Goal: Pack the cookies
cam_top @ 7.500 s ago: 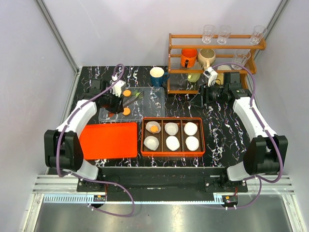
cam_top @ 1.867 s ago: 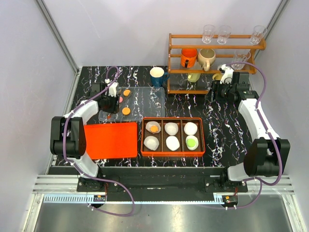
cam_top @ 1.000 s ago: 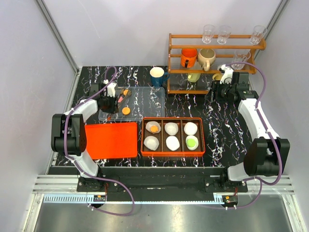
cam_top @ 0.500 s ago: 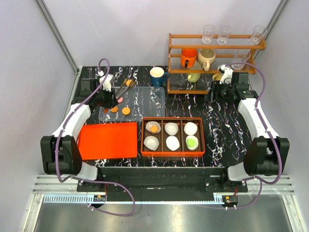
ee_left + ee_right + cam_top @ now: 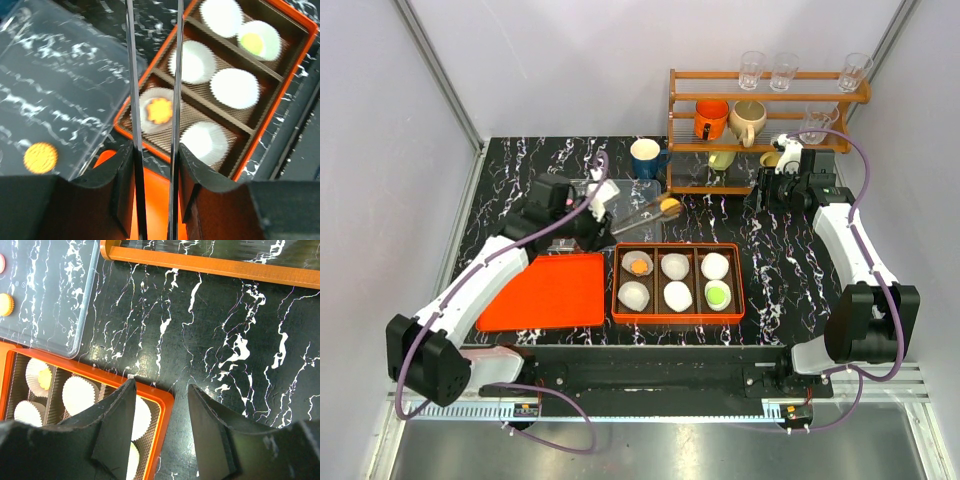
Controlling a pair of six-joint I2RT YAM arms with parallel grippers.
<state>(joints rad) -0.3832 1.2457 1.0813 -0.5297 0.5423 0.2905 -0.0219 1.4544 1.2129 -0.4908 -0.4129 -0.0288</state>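
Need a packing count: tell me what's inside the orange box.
The orange box holds six white liners. An orange cookie sits in the far-left one, a green cookie in the near-right; four show empty. Anything beneath the liners is covered.

No readable text, labels, brands or numbers on anything in the 3 views.

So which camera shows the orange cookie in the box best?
Left wrist: the orange cookie looks big, near the middle. The top view shows it tiny; the right wrist, small at the left edge.
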